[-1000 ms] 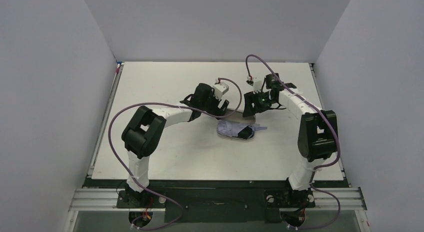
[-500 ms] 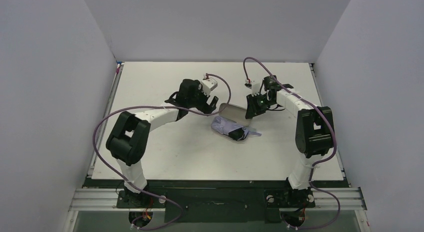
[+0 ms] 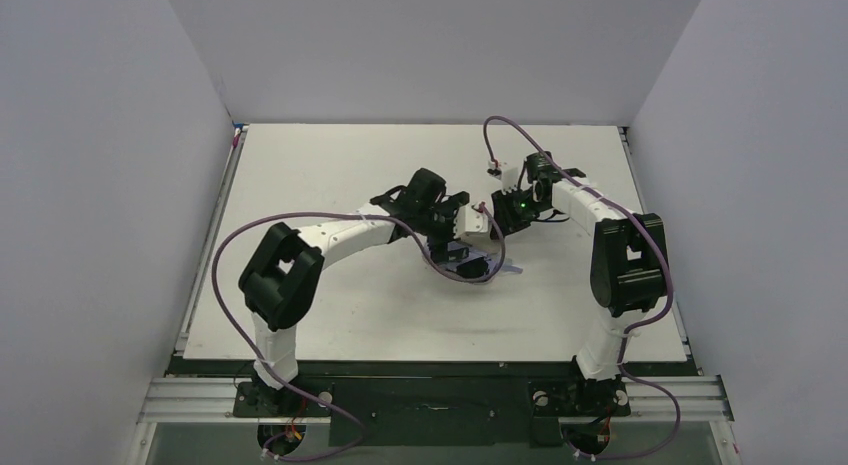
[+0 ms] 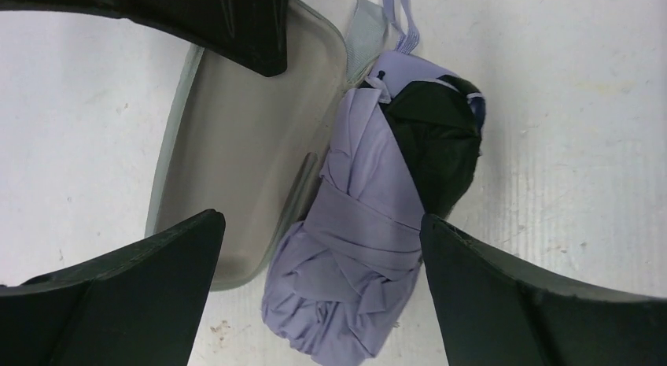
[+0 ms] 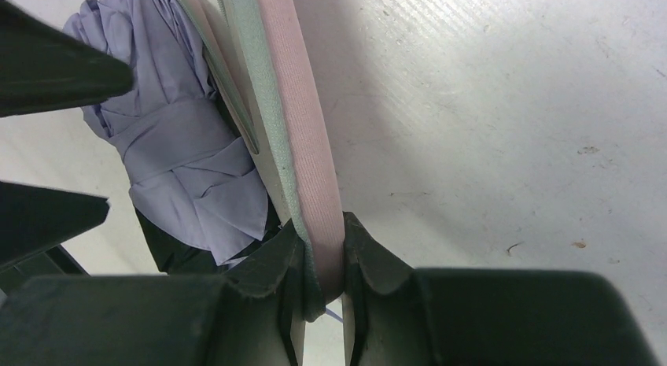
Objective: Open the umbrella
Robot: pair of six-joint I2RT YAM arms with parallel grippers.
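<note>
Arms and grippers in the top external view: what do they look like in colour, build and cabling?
Both arms have white link segments with bulky black joint housings. A purple cable loops loosely along the left arm and the right arm. A small green light glows near the right gripper. The left gripper carries a white block; its fingers are matte black and wedge-shaped.

Both arms reach from the bottom of the top view toward mid-frame, elbows bent, wrists nearly meeting just above center. The left end effector point(image 4: 315, 240) points downward with its jaws spread wide; its dark fingers point(image 4: 110, 295) fill the lower corners of the left wrist view. The right end effector point(image 5: 322, 256) is clamped tight, its fingertips point(image 5: 275, 264) pinching a thin pink-and-green edge point(image 5: 303, 146) at lower center of its wrist view.
</note>
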